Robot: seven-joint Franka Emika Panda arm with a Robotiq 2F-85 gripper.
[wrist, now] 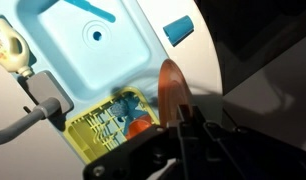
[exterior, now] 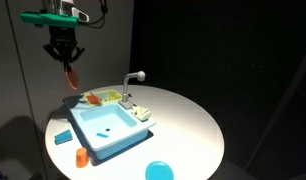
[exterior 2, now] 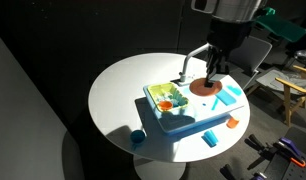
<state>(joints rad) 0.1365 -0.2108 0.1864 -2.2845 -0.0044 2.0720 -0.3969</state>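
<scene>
- Hand point(exterior: 65, 60) is clamped on the rim of an orange plate point(exterior: 71, 76), which hangs below it, long axis upright, well above the bench point(exterior: 193, 120).
- Wrist view shows that plate edge-on, running straight out from the fingers, with the yellow dish rack point(wrist: 103, 125) below and just beside it.
- Farther out lie the blue sink point(wrist: 93, 40) and a blue cup point(wrist: 178, 30).
- Only an exterior view shows the plate point(exterior 2: 203, 88) as a round disc.

Air around the hand point(exterior: 65, 58) is open; below, the faucet point(exterior: 133, 78) and filled rack point(exterior: 105, 97) stand along the rim of the sink point(exterior: 103, 124).
</scene>
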